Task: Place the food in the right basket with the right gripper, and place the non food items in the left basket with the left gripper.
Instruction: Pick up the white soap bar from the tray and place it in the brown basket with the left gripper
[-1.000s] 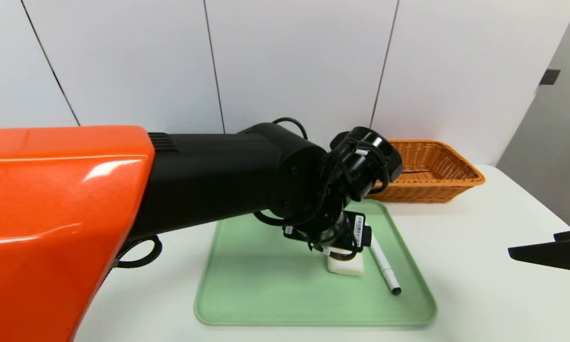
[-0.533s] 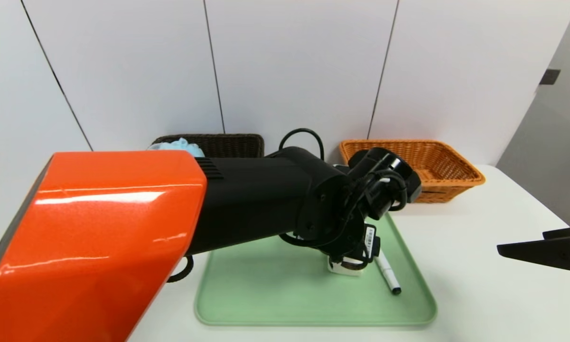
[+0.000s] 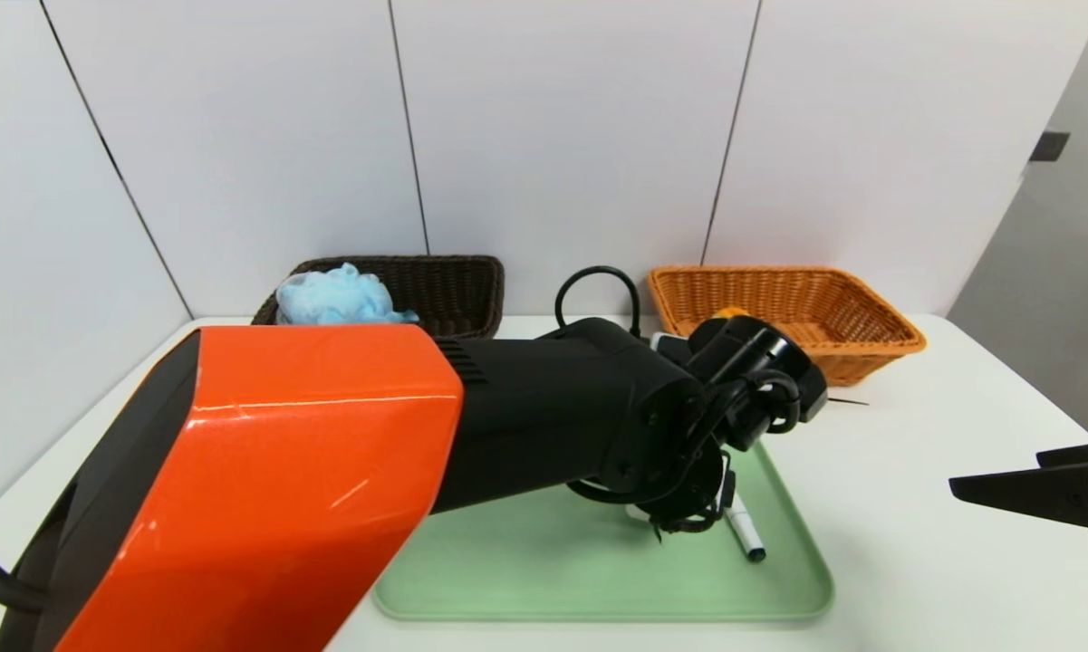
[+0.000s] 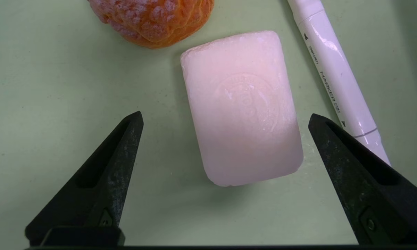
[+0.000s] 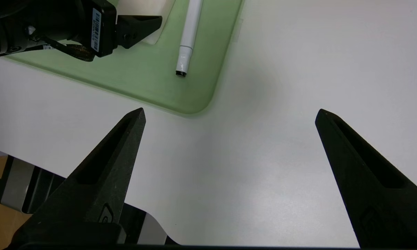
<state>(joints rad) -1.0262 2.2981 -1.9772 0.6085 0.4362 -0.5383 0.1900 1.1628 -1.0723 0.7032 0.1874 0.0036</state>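
From left to right, we are seeing the light-blue mesh pouf resting in the dark brown wicker basket at the back of the white bench. Our left arm, orange and black, is stretching across the green tray. In our left wrist view, a crusted cream puff is sitting near the white soap bar, which is lying flat on the tray. Our left end effector is hovering over the tray with its fingers spread wide, one on either side of the soap and holding nothing. Just beside the soap, the white marker is lying on the tray. Behind the tray's right side, the orange-tan wicker basket is standing on the bench. At the far right, our right end effector is waiting over bare bench, spread wide and gripping nothing.
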